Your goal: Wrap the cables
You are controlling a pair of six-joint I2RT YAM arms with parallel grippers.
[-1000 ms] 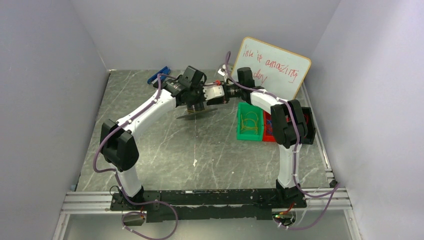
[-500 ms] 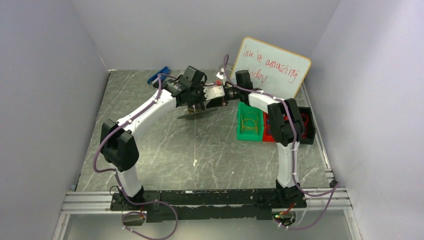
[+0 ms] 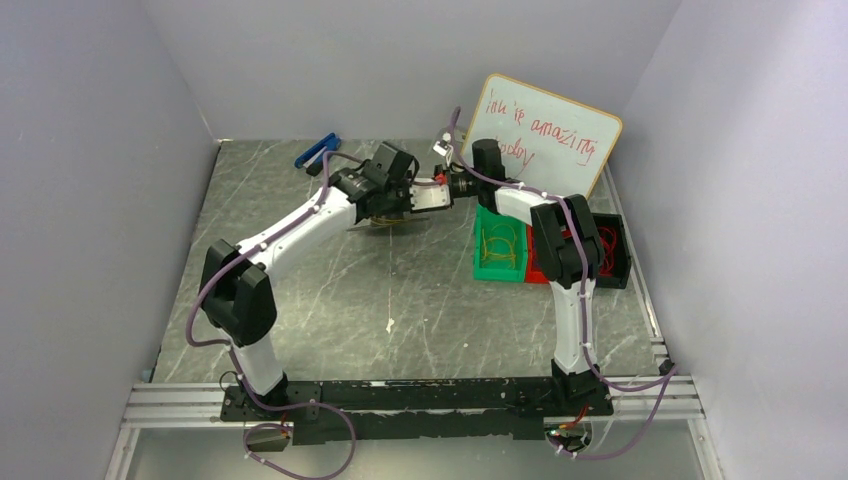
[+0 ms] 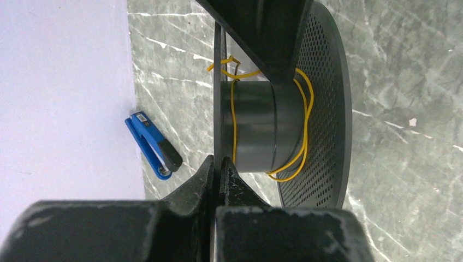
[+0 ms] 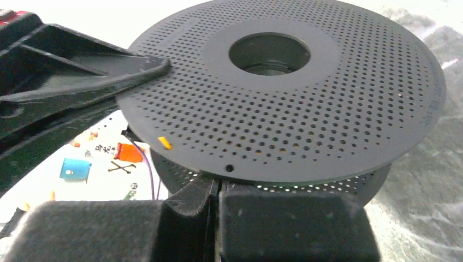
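Toward the far middle of the table [image 3: 420, 300], between both arms: black perforated spool [image 3: 390, 218], with yellow cable [image 4: 235, 120] looped loosely round its hub and one end poking past a flange. Left gripper [image 4: 220, 164] pressed together, pinching one flange's rim; right gripper [image 5: 218, 185] pressed together, tips under the upper flange's rim, and I cannot tell whether it holds the wire. Loose yellow cables [image 3: 498, 243] coiled in green bin [image 3: 497, 272], right of spool; blue stapler [image 4: 150, 142] beside the wall.

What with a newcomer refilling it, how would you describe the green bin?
Find the whiteboard leaning at the far right. In front sit small bins; the green bin is leftmost, holding yellowish cables, beside the red bin and black bin.
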